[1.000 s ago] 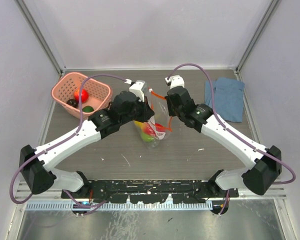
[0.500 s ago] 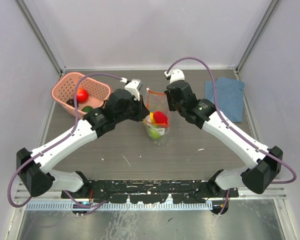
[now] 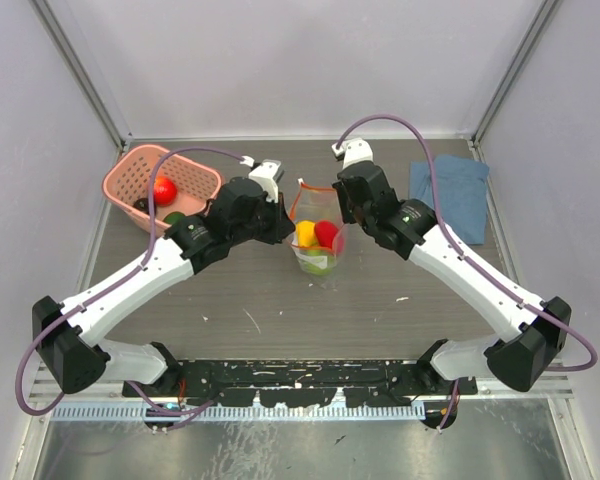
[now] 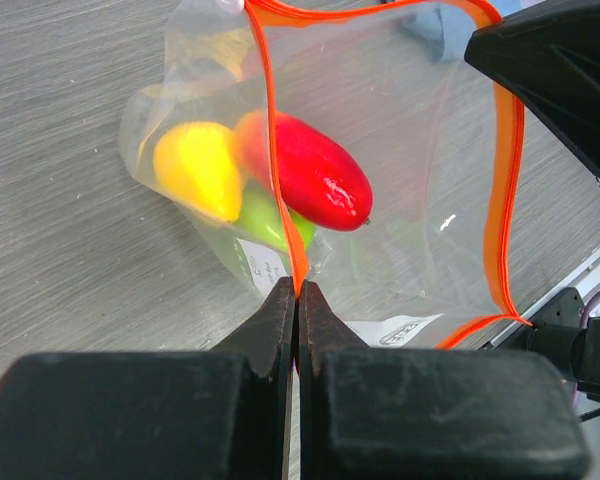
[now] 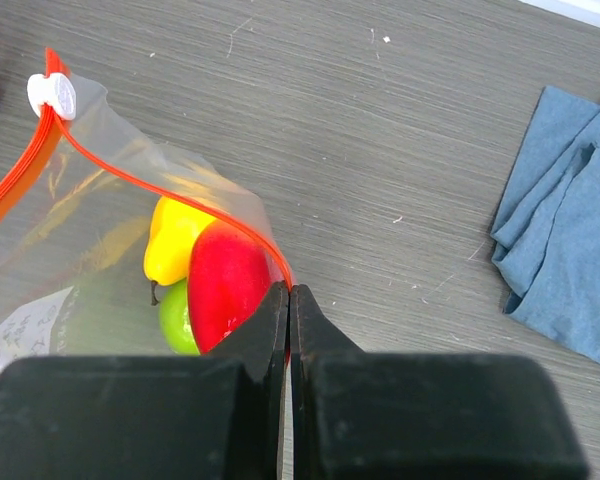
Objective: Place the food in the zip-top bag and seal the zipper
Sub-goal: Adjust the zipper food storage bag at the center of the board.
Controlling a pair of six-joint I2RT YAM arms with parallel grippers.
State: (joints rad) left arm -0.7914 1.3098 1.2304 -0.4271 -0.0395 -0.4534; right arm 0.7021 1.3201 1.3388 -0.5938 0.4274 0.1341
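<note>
Zip-top bag (image 3: 315, 240) is mid-table between the two arms, mouth gaping wide, with red, yellow and green food (image 4: 315, 175) inside. The left claw (image 4: 297, 290) is clamped tight on one side of the orange zipper (image 4: 267, 120), and the right claw (image 5: 288, 290) pinches the opposite side (white slider (image 5: 52, 94) at the far end).

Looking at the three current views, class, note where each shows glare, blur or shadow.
Left wrist: white glare spots on the red fruit; the left end effector, shut on the zip-top bag, looks dark and soft-edged. Right wrist: the table grain is crisp, the right end effector blurred and unlit. Top external: even light, only faint shadows.
</note>
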